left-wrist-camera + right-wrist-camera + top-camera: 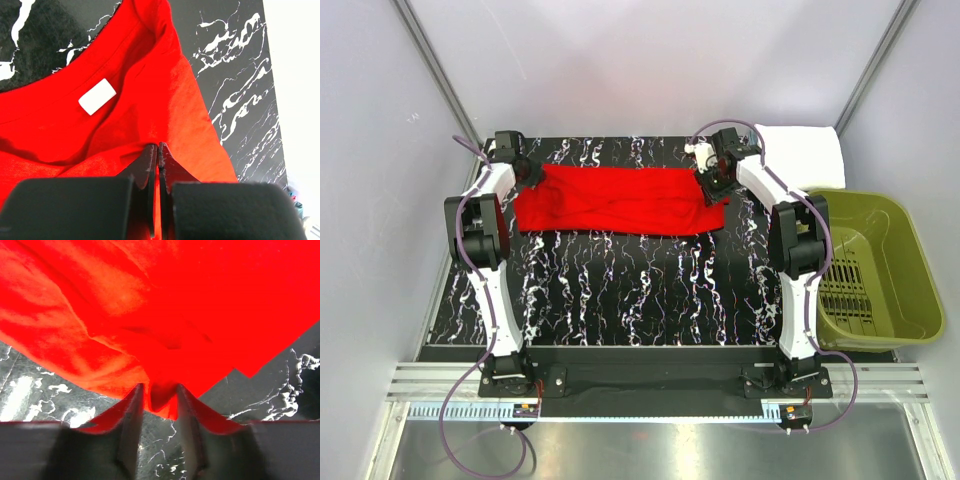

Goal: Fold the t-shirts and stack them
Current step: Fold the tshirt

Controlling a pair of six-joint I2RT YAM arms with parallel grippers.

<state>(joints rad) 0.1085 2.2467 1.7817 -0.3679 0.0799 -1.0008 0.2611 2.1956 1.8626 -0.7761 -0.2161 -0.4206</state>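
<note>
Olive basket [920, 262], right of the counter [620, 295], shows its slotted floor. The red t-shirt [620, 200] lies stretched along the far counter, with a folded white t-shirt [805, 155] at far right. The left gripper [527, 172] pinches its collar end. The right gripper [712, 185] is closing on a fold, probably the hem. The left wrist view alone shows the neck label [97, 96].
</note>
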